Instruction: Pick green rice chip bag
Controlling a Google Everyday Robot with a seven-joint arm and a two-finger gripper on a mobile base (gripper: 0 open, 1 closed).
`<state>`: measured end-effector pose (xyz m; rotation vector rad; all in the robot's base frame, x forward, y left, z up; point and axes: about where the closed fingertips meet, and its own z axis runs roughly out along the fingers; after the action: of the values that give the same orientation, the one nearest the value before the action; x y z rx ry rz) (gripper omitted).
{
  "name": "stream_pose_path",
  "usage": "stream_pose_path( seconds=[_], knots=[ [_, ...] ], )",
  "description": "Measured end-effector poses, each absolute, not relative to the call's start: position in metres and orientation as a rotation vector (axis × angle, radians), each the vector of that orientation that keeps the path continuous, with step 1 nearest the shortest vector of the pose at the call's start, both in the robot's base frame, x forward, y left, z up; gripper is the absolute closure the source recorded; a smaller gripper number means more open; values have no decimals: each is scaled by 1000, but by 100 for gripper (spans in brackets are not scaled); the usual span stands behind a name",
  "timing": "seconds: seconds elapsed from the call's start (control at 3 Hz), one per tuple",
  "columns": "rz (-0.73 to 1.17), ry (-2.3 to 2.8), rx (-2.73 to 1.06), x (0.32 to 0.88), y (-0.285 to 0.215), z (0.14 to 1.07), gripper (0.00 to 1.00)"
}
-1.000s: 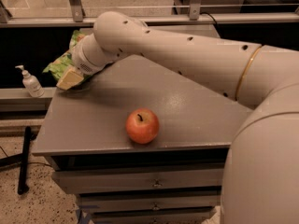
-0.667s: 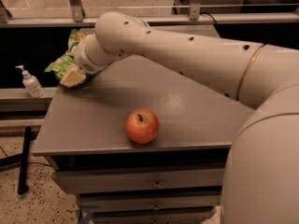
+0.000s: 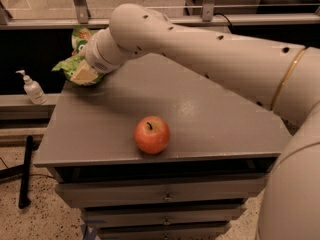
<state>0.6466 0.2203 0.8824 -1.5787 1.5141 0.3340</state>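
The green rice chip bag (image 3: pixel 68 64) is a bright light-green snack bag with a round tan chip picture. It is at the far left corner of the grey cabinet top (image 3: pixel 210 114). My gripper (image 3: pixel 88 68) is at the end of the long cream arm, right at the bag, and the wrist hides most of it. The bag's upper part shows behind the wrist. I cannot tell whether the bag rests on the top or hangs just above it.
A red apple (image 3: pixel 152 134) sits near the front edge of the cabinet top. A white pump bottle (image 3: pixel 32 88) stands on a ledge to the left. Drawers lie below the top. A rail and glass run behind.
The bag and the arm's end have shifted slightly upward at the far left corner. The apple has not moved.
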Motion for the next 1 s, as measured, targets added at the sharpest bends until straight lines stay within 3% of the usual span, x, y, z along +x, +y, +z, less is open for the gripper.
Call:
stream_pose_path(
  seconds=[1.0],
  knots=[
    [575,1328,-1407,657,167,955,100]
  ],
)
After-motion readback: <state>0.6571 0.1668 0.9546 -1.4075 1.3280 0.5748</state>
